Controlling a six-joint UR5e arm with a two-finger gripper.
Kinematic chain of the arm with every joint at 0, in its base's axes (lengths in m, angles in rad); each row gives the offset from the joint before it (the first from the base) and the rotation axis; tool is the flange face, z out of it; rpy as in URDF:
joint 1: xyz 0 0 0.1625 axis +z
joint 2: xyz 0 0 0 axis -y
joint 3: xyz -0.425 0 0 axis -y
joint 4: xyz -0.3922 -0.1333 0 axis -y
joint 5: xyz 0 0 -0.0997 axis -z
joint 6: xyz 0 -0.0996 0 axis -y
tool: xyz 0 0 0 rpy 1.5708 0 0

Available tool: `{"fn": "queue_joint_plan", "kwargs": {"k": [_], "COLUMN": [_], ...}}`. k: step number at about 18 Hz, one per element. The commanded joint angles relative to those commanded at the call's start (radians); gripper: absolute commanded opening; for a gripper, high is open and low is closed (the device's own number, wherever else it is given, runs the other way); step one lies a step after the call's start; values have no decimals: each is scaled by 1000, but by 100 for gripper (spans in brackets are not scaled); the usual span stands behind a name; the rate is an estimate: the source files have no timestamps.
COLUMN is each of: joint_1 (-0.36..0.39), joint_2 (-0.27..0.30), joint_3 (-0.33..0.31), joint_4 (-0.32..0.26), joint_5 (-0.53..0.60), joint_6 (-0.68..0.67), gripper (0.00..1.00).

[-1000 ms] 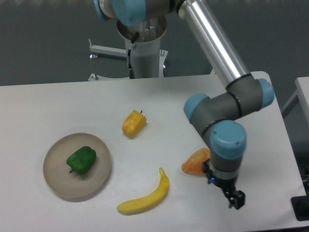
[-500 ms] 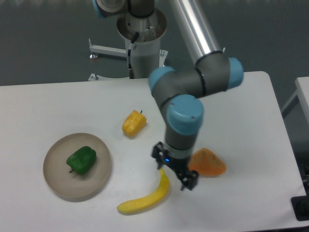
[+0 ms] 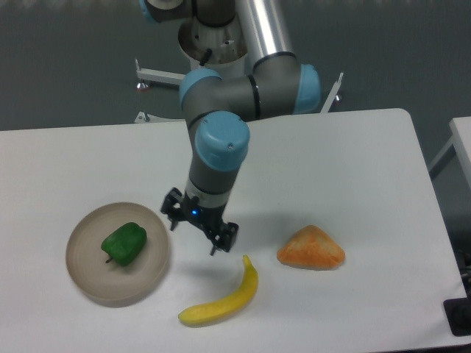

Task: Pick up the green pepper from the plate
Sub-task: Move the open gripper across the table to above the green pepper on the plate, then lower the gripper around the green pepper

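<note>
The green pepper (image 3: 124, 243) is a glossy dark-green lump lying a little right of centre on the round beige-grey plate (image 3: 92, 283) at the table's left front. My gripper (image 3: 199, 227) hangs above the table just right of the plate's rim, roughly a pepper's width away from the pepper. Its two dark fingers are spread apart and hold nothing. The arm's blue wrist joint covers the spot where the yellow-orange pepper lay, so that pepper is hidden.
A yellow banana (image 3: 223, 298) lies in front of the gripper. An orange wedge-shaped item (image 3: 311, 248) rests to the right. The robot's base (image 3: 210, 39) stands at the table's far edge.
The arm has swept left across the table, from the right front edge past the banana to the plate's right rim. The orange wedge is uncovered and the yellow-orange pepper is now hidden.
</note>
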Motion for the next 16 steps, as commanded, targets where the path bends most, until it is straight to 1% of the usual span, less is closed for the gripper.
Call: {"fn": "queue_joint_plan", "kwargs": {"k": [2, 5, 10, 12, 14, 15, 16], "joint_1": [-14, -38, -71, -77, -101, -109, -109], "joint_2": [3, 5, -5, -11, -26, -29, -34], "joint_3": [-34, -68, -83, -100, -117, -123, -123], "joint_4": [20, 83, 103, 146, 213, 228, 232], "joint_5": [0, 0, 3, 3, 6, 6, 6], "joint_6": [-24, -66, -86, -86, -86, -86, -87], "gripper": [100, 100, 100, 100, 100, 100, 100]}}
